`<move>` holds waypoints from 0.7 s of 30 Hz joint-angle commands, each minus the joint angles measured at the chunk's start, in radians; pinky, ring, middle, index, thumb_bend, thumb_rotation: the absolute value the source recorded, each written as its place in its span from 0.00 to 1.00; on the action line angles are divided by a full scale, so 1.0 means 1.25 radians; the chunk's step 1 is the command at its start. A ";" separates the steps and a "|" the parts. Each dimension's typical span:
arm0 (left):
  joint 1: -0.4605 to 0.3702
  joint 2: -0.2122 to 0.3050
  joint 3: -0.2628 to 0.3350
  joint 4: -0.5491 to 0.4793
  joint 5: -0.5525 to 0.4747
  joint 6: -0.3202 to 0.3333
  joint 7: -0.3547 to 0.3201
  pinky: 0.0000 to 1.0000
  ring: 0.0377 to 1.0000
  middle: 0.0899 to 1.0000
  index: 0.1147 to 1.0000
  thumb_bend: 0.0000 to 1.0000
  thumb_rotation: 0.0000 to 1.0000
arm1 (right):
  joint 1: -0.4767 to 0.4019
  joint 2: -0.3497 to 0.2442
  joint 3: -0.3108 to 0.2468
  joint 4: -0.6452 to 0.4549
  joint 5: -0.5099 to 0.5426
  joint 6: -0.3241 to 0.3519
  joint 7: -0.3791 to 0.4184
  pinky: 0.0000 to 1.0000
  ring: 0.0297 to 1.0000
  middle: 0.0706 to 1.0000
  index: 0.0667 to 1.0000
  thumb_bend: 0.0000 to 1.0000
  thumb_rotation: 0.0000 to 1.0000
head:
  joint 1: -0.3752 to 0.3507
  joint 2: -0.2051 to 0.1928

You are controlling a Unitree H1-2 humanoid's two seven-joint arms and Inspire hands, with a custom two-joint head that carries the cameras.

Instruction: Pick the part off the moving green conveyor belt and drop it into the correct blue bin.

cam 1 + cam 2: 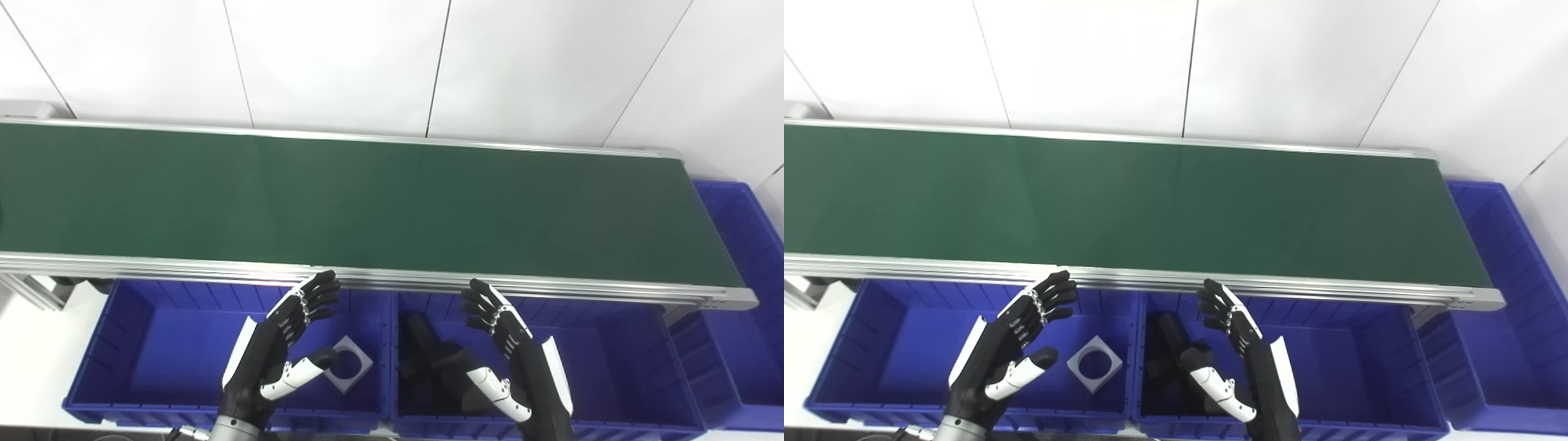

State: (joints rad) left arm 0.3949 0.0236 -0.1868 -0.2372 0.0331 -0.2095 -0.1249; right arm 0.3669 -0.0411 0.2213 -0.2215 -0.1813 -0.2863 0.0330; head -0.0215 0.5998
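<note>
Left hand [278, 343] and right hand [511, 355] hover, seemingly empty, palms facing

The conveyor belt [367, 202] looks matt, smooth green, framed by brushed silver metal rails [392, 278]. The blue bins [131, 343] are ribbed, slightly glossy plastic. Both hands [1013, 343] [1240, 355] show glossy black and white plastic shells. The grey part [1095, 364] looks matt

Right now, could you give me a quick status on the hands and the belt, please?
Left hand open, right hand open, both over the blue bins. Green belt bare, no part in view. Nothing blocking.
</note>
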 commanded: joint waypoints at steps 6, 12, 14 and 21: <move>-0.010 0.005 0.001 0.016 -0.015 -0.057 -0.004 0.79 0.81 0.82 0.82 0.86 0.64 | -0.008 -0.001 0.000 -0.005 0.017 -0.029 0.005 0.75 0.80 0.83 0.87 0.64 0.61 | -0.002 0.002; -0.012 0.005 -0.002 0.033 -0.030 -0.068 -0.009 0.79 0.82 0.82 0.82 0.86 0.63 | -0.015 0.000 -0.001 0.018 0.024 -0.058 -0.001 0.74 0.79 0.82 0.86 0.64 0.60 | -0.002 0.002; -0.013 0.005 -0.002 0.040 -0.033 -0.073 -0.011 0.79 0.81 0.82 0.82 0.86 0.62 | -0.017 0.000 -0.002 0.028 0.024 -0.064 -0.004 0.74 0.79 0.82 0.86 0.64 0.60 | -0.001 0.002; -0.016 0.004 0.000 0.049 -0.037 -0.085 -0.013 0.79 0.81 0.82 0.82 0.86 0.61 | -0.018 0.003 -0.004 0.039 0.028 -0.070 -0.004 0.74 0.79 0.81 0.86 0.65 0.58 | -0.002 -0.001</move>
State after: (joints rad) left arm 0.3841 0.0240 -0.1868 -0.1582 0.0001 -0.2719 -0.1352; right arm 0.3549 -0.0440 0.2192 -0.1521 -0.1507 -0.3166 0.0320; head -0.0245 0.5998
